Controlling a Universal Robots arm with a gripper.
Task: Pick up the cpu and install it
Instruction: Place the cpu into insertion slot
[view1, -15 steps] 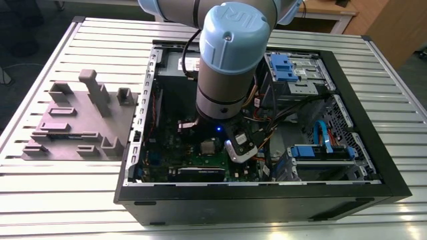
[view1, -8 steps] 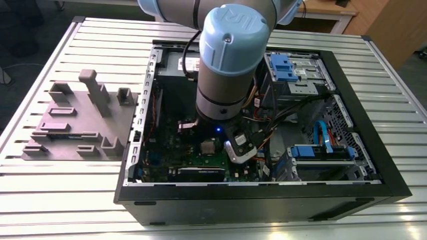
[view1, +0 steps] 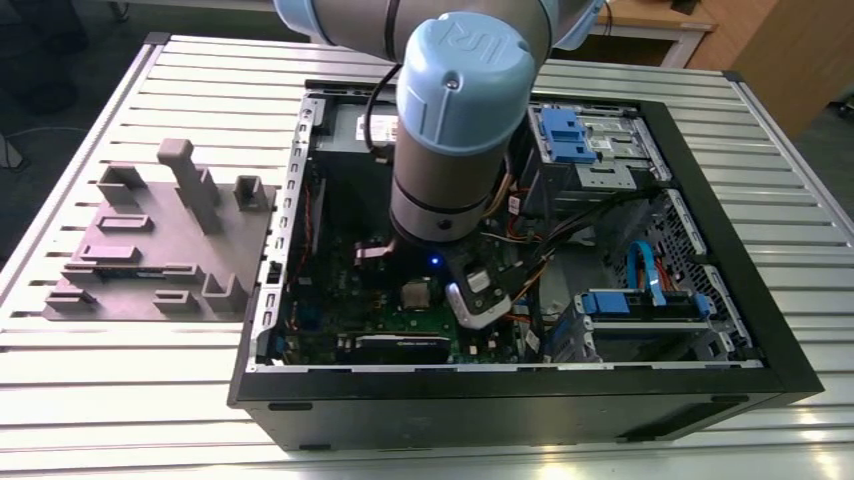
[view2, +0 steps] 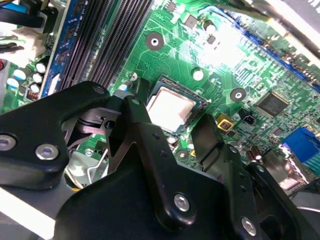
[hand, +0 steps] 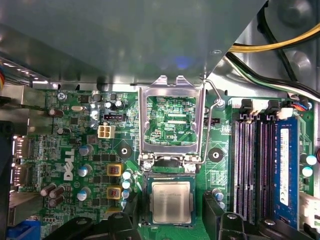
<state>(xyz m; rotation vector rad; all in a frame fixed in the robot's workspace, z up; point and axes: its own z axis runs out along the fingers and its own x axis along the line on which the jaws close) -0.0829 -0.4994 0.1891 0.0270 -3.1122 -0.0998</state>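
Your jaws are spread, one on each side of the cpu (hand: 171, 202), apart from its edges and pinching nothing; the first wrist view cuts off all but their tips. The cpu lies flat, silver top up, in the socket (hand: 170, 176) toward the middle of the motherboard (hand: 222, 172). Just beyond it the metal load plate (hand: 172, 120) stands open, its lever (hand: 214, 107) raised beside it. The memory slots (hand: 252, 165) run alongside. A grey metal box (hand: 125, 35) overhangs the board's far part and hides it. In the exterior view the arm (view1: 461, 130) reaches down into the open computer case (view1: 534, 405), covering much of the board. The case sits mid-tabletop (view1: 134, 400); the grey fixture (view1: 160, 250) stands near the tabletop's edge on the exterior view's left.
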